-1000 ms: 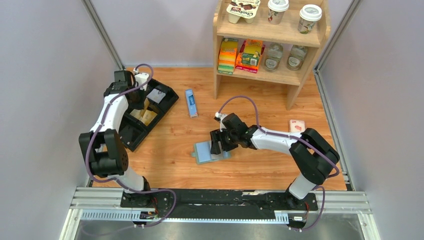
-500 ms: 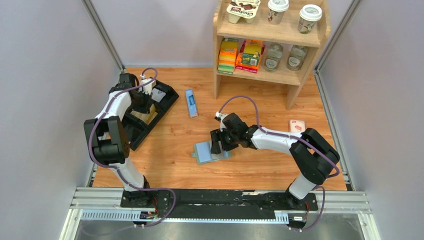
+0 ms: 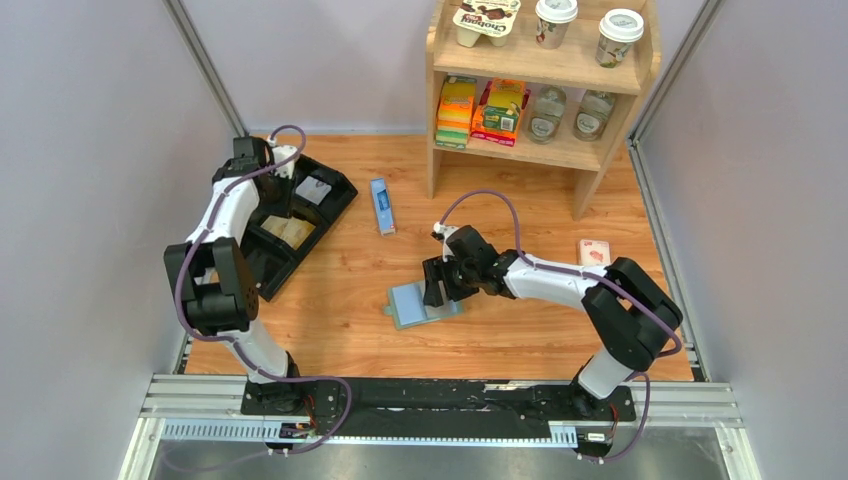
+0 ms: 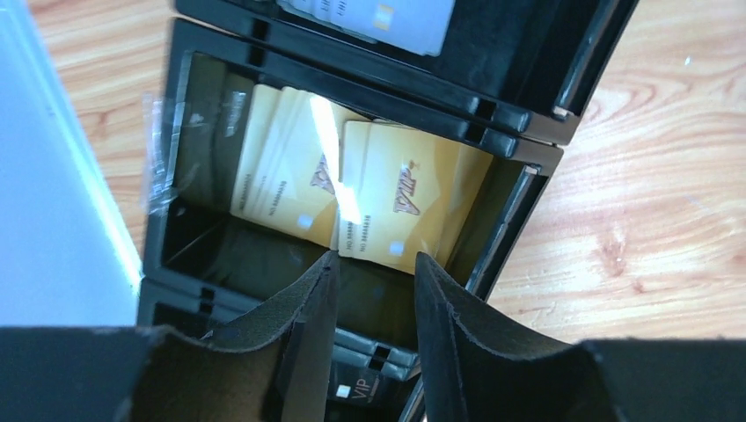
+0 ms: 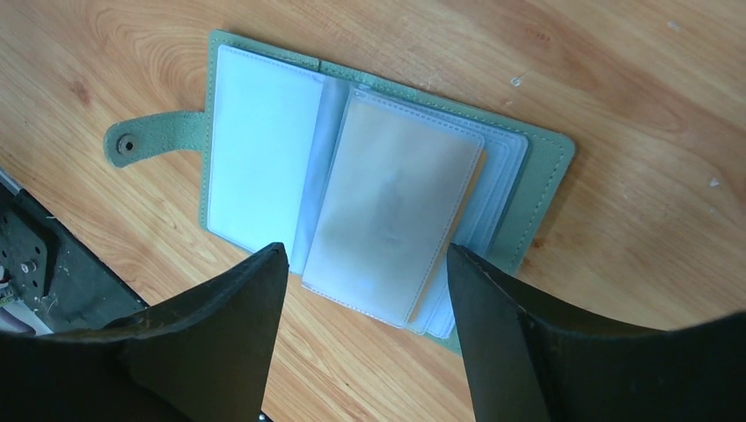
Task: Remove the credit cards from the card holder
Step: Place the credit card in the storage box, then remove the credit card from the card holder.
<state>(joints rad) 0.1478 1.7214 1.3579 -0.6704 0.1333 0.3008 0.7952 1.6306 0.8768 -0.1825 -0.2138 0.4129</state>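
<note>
While the holder (image 5: 545, 167) lies open on the desk (image 3: 340, 340), green cover down and pale pocket pages up, the right tool (image 5: 365, 251) hangs above its near edge. Its fingers (image 5: 237, 325) are spread wide, one on each side of the top page (image 5: 396, 211), with nothing gripped between them. Whether the tips touch the pages cannot be told. That top page sits askew on the stack and shows a tan tint through the frosted plastic, with a thin orange edge at its right side. The left page (image 5: 264, 167) looks plain pale blue. The strap (image 5: 132, 145) with its snap sticks out flat to the left on the wood.

Well apart from all this, the left tool (image 4: 374, 259) points down over the black tray (image 3: 262, 270) by the left wall. Its fingers (image 4: 308, 303) stand a narrow gap apart and hold nothing. Below them, gold cards (image 4: 396, 202) lie in the tray's middle compartment: a fanned pile on the left and another card overlapping it on the right, printed "VIP". The compartment beyond holds a pale card (image 4: 378, 13). A dark card (image 4: 352, 387) marked "VIP" shows in the compartment nearer the wrist, partly hidden by the fingers.

A blue box (image 3: 381, 205) lies on the desk between the tray and the shelf (image 3: 540, 152), apart from the holder.
</note>
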